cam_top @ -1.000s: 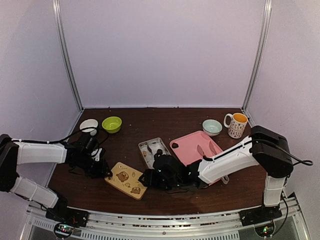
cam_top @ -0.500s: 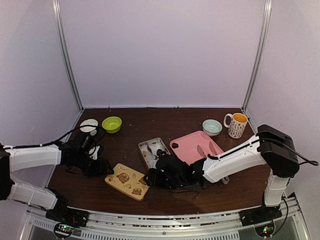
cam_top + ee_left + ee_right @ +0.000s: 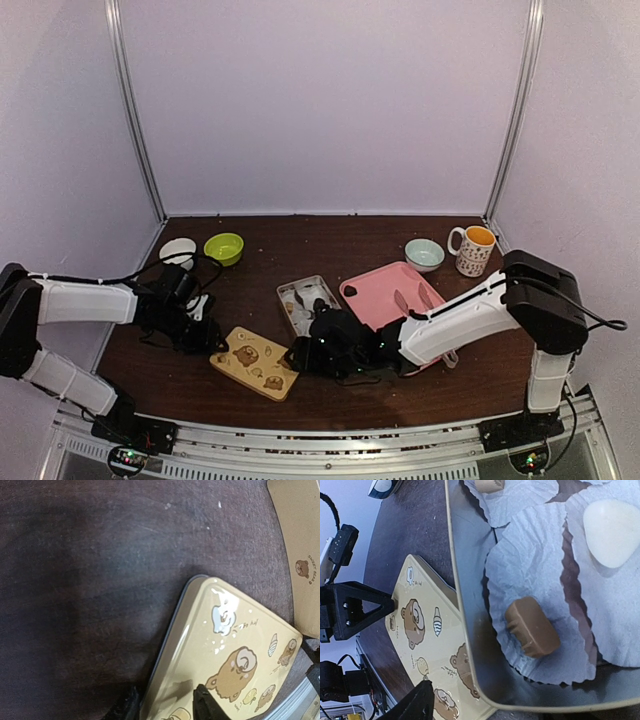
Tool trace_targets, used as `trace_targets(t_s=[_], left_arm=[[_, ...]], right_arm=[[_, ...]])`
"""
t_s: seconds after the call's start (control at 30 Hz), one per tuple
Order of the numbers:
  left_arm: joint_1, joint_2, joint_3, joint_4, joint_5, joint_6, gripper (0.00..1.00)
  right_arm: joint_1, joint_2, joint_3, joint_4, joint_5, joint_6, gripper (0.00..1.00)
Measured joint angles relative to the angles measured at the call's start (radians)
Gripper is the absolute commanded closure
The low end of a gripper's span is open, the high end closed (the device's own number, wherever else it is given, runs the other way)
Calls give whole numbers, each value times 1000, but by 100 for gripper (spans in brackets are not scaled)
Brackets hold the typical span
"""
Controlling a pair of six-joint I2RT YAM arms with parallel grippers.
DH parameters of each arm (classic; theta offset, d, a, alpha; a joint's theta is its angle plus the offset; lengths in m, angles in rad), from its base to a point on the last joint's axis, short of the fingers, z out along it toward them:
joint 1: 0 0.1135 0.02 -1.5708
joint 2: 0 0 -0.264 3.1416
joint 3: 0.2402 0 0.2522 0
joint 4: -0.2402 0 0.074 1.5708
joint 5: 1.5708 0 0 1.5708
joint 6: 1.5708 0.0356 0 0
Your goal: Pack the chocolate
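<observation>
The left arm (image 3: 90, 300) lies stretched low along the left side of the desk (image 3: 300, 240). Its end effector (image 3: 165, 706) straddles a corner of the bear-printed lid (image 3: 235, 650), probably to lift it; whether it is clenched I cannot tell. Mid-desk the tin (image 3: 306, 298) sits uncovered, with chocolate (image 3: 532, 628) nested in paper cups (image 3: 530, 560). The right arm (image 3: 460, 325) bends low across, its end effector (image 3: 303, 354) at the lid's right end, perhaps steadying it; its grip is unclear.

My dark wooden table (image 3: 300, 240) carries a white bowl (image 3: 178, 250) and a green bowl (image 3: 224, 247) at the far left, a pale bowl (image 3: 424, 254) and a mug (image 3: 472, 250) at the far right, a tin (image 3: 296, 293) in the middle, a pink tray (image 3: 380, 290) just right of it, and a lid (image 3: 255, 362) near-left of the tin
</observation>
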Motion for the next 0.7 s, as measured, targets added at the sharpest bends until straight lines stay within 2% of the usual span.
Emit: trace_targets(t_s=[0.33, 0.53, 0.7], left_arm=[[1, 11, -1, 7, -13, 7, 80], [1, 2, -15, 23, -15, 8, 80], [7, -14, -47, 69, -2, 2, 81]], right_arm=[[-15, 38, 34, 37, -57, -2, 30], [-27, 37, 16, 69, -91, 3, 34], [-54, 34, -64, 223, -161, 39, 38]])
